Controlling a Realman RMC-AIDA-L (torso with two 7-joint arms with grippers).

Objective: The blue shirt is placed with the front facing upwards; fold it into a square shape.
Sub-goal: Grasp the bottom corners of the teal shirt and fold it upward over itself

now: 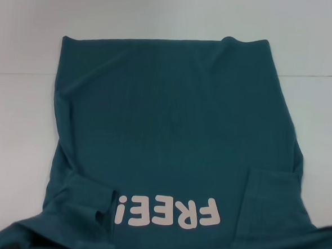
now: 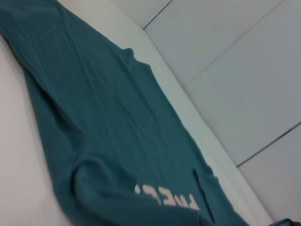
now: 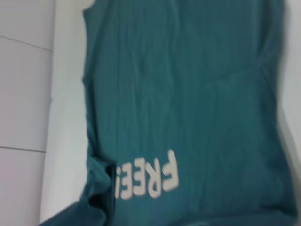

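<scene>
The blue shirt (image 1: 171, 130) lies spread on the white table (image 1: 20, 104), front up, hem at the far side and chest toward me. Cream "FREE!" lettering (image 1: 169, 212) reads upside down near the table's front edge. Both sleeves are folded inward over the body, the left one (image 1: 88, 196) bunched and wrinkled, the right one (image 1: 271, 201) lying flat. The left wrist view shows the shirt (image 2: 108, 122) from the side, the right wrist view shows the shirt (image 3: 197, 94) with its lettering (image 3: 150, 181). Neither gripper appears in any view.
White tabletop surrounds the shirt at the far side and on the left (image 1: 161, 17). Beyond the table's edge (image 2: 188, 113), grey floor tiles (image 2: 235, 70) show in the left wrist view, and pale floor tiles (image 3: 23, 94) in the right wrist view.
</scene>
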